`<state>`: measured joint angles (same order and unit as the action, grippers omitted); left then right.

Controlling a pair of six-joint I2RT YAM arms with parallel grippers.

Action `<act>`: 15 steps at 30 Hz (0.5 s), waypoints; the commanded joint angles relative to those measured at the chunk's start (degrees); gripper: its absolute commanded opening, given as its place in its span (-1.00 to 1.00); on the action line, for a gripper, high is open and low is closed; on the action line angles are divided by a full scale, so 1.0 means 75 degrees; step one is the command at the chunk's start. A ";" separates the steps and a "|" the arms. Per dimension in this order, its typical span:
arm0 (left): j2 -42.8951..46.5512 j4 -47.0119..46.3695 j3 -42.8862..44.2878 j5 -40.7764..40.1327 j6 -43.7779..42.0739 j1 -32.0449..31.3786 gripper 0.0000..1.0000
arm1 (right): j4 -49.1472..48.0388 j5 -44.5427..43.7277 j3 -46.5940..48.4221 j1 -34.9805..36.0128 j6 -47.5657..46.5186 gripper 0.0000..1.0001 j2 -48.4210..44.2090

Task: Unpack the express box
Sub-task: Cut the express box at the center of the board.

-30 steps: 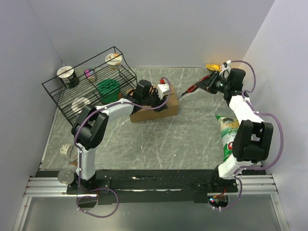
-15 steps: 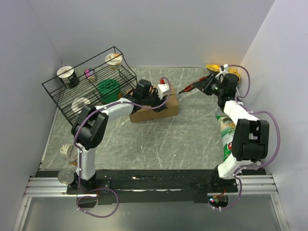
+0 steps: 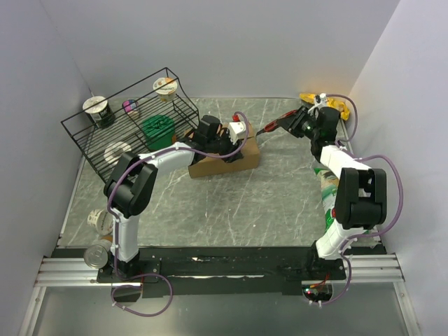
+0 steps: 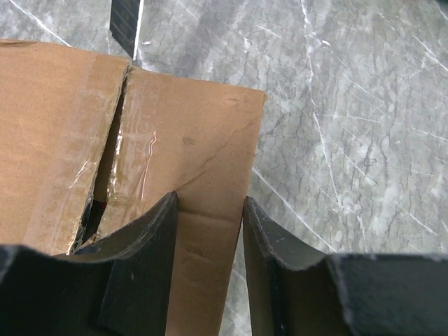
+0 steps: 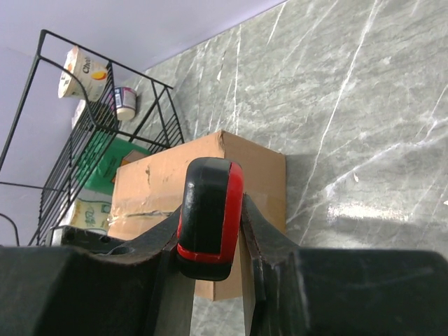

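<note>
Right arm has shifted slightly left since the earlier frame, and its wrist now sits closer to the box. Left arm and box are unchanged.

Right gripper point(image 5: 210, 210): clamped on a red-and-black tool point(image 5: 208, 185). From above, the tool point(image 3: 276, 126) points left toward the box and hangs clear of it, over bare table point(image 3: 210, 210).

Left gripper point(image 4: 208, 199): jaws partly apart with nothing between them. They hover at the box's point(image 4: 182, 140) right end, one finger over the top and the other at the edge. Cannot tell if they touch the cardboard.

Box point(image 3: 224, 166): brown carton at the table's middle-back, just right of the wire rack point(image 3: 133, 119), lying flat under the left wrist. Flaps are down. Centre seam point(image 4: 105, 175) is taped but shows a dark gap, and the tape is wrinkled.

Other items: a green packet point(image 3: 157, 129) is inside the rack. A pouch point(image 3: 330, 189) lies beside the right arm. A can point(image 3: 94, 255) sits by the left base.
</note>
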<state>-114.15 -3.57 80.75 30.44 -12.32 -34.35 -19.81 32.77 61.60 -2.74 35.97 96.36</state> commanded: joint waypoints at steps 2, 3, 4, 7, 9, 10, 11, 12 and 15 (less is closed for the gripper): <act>-0.0120 0.0851 0.0132 0.0090 0.0377 0.0185 -0.15 | -0.0558 -0.0233 0.0247 0.0166 0.0044 -1.00 0.0020; -0.0132 0.0863 0.0143 0.0090 0.0388 0.0185 -0.15 | -0.0546 -0.0280 0.0259 0.0178 0.0056 -1.00 0.0020; -0.0143 0.0863 0.0155 0.0090 0.0377 0.0185 -0.16 | -0.0581 -0.0280 0.0247 0.0178 0.0091 -1.00 0.0043; -0.0179 0.0851 0.0190 0.0090 0.0388 0.0185 -0.16 | -0.0511 -0.0257 0.0282 0.0202 0.0232 -1.00 0.0090; -0.0214 0.0840 0.0225 0.0090 0.0412 0.0197 -0.16 | -0.0382 -0.0245 0.0294 0.0225 0.0185 -1.00 0.0067; -0.0214 0.0840 0.0249 0.0090 0.0412 0.0197 -0.15 | -0.0347 -0.0187 0.0282 0.0248 0.0185 -1.00 0.0067; -0.0249 0.0840 0.0260 0.0079 0.0435 0.0197 -0.16 | -0.0196 -0.0152 0.0282 0.0260 0.0173 -1.00 0.0055; -0.0261 0.0817 0.0284 0.0055 0.0435 0.0197 -0.16 | -0.0148 -0.0105 0.0201 0.0272 0.0197 -1.00 0.0020; -0.0366 0.0805 0.0389 -0.0155 0.0517 0.0197 -0.17 | 0.0250 0.0024 -0.0021 0.0307 0.0279 -1.00 -0.0237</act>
<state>-114.54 -1.98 81.91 30.68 -12.16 -34.20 -19.62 31.27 61.60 -1.63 37.04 96.88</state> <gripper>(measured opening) 0.426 0.317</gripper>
